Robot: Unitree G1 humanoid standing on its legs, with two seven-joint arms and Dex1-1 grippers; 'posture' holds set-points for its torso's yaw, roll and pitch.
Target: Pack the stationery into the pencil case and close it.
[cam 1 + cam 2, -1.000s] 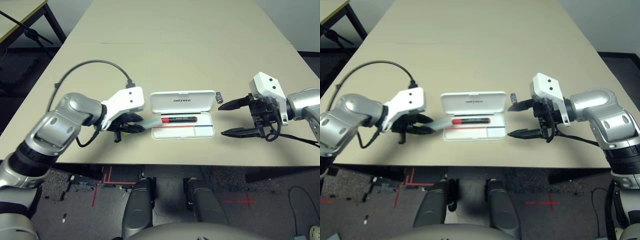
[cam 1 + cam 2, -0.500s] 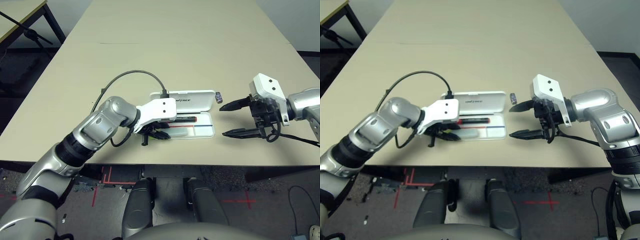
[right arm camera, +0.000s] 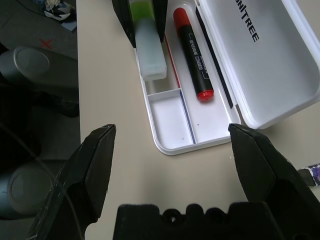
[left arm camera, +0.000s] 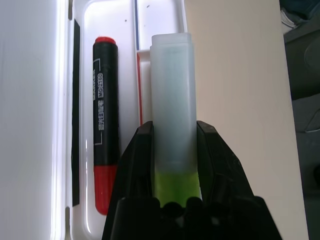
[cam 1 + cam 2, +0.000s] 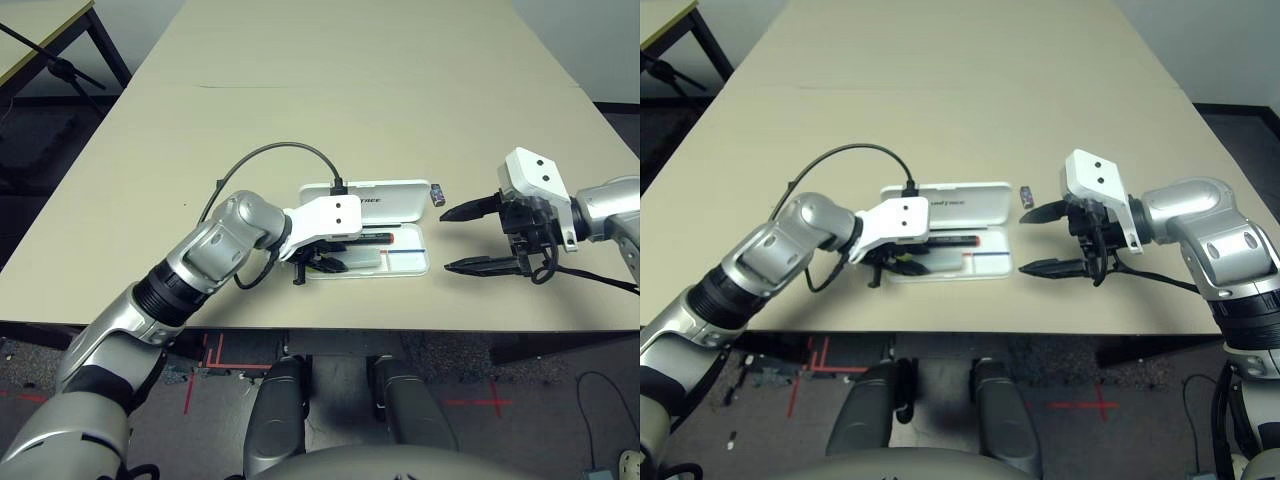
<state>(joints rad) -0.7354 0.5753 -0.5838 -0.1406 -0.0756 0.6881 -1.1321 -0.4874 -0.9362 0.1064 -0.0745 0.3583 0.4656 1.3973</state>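
The white pencil case point(image 5: 392, 208) lies open mid-table, lid folded back. A red marker point(image 4: 105, 125) with a black middle rests in the tray's rear slot. My left gripper point(image 4: 172, 131) is shut on the lime-green and translucent-white highlighter point(image 4: 171, 90), holding it low over the tray's front compartment, parallel to the marker. Whether it touches the tray floor I cannot tell. The tiny dark grey block point(image 5: 437, 194) sits on the table just past the lid's right corner. My right gripper point(image 5: 445, 240) hovers open to the right of the case, holding nothing.
The beige table point(image 5: 350, 90) stretches far behind the case. A black cable point(image 5: 270, 150) loops over my left wrist. The table's front edge runs just below the case. A second table point(image 5: 30, 30) stands at the far left.
My left arm has swung right, carrying the highlighter from the table left of the case to over the tray. The right arm has not moved.
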